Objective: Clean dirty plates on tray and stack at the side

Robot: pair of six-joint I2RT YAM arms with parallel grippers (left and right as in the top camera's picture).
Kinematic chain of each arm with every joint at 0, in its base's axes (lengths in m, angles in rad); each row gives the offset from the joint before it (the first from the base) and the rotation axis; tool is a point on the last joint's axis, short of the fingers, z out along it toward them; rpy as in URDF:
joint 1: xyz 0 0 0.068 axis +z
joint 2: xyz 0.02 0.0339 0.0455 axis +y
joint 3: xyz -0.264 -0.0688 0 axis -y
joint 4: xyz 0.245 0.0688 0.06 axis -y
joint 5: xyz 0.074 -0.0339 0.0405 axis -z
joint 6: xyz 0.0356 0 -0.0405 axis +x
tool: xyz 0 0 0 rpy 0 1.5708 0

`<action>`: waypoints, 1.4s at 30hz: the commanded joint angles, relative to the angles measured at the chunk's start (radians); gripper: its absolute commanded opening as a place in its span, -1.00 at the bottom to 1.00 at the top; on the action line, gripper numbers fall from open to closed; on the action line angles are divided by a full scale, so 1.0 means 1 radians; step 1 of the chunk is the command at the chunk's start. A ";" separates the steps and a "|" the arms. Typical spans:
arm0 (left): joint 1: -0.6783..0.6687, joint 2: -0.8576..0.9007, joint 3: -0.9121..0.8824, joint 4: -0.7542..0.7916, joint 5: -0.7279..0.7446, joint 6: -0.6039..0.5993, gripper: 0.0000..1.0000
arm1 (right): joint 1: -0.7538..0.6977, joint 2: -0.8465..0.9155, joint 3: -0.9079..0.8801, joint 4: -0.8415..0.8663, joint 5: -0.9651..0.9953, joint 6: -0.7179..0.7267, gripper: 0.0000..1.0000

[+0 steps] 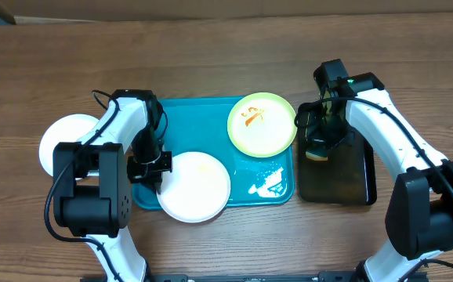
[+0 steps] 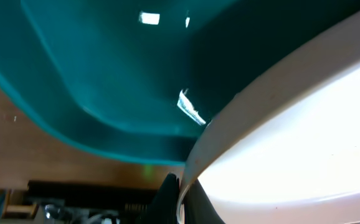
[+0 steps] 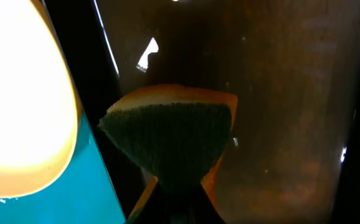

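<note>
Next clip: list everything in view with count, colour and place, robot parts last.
tray: one, teal, table centre
held plate: one, white, overhanging tray's near rim
green plate: one, lime-green with orange smear, tray's far right corner
side plate: one, white, on table left of tray
black tray: one, black, right of teal tray
sponge: one, orange with dark scrub face, over black tray
table: one, brown wood
left gripper: shut on held plate
right gripper: shut on sponge
</note>
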 commanded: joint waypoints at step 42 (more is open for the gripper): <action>0.005 -0.002 0.033 -0.002 -0.114 -0.114 -0.92 | -0.117 -0.025 -0.123 0.224 -0.239 0.026 -0.93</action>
